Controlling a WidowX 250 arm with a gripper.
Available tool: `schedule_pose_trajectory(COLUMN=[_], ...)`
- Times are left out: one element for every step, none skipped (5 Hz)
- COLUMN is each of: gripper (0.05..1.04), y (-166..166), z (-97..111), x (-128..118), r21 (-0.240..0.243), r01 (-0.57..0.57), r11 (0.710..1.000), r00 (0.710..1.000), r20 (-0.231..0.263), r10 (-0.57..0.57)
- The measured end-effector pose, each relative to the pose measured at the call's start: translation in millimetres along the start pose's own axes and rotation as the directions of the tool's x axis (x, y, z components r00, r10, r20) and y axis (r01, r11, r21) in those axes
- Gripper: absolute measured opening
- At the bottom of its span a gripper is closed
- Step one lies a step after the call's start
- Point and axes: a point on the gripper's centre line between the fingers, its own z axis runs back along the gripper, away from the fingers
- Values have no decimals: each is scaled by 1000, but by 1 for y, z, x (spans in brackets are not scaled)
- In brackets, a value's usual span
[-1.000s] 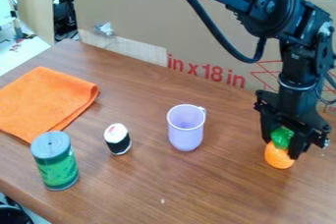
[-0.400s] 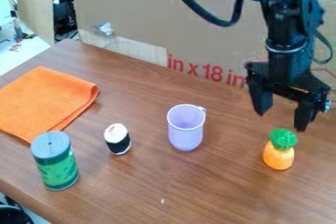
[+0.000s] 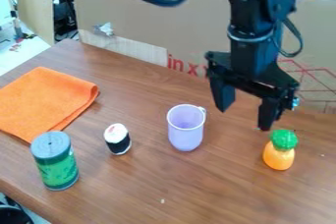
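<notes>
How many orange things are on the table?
2: the folded cloth on the left, and the toy pineapple, which has a green top, on the right.

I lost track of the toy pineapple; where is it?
The pineapple stands on the table, at the camera view's right, below the open claw.

Bright, diffuse light over the table (image 3: pixel 157 183).
A soft shadow edges the orange cloth (image 3: pixel 46 100), and a small silvery patch (image 3: pixel 105 29) glints on the cardboard (image 3: pixel 151 12) behind.
</notes>
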Motion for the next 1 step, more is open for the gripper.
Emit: schedule_pose_trajectory(gripper=[1001], y=[-5], z=[19], x=[-25], r21=[26], r01=[49], r11=[998], r00=[999], r20=[-9], r10=[-49])
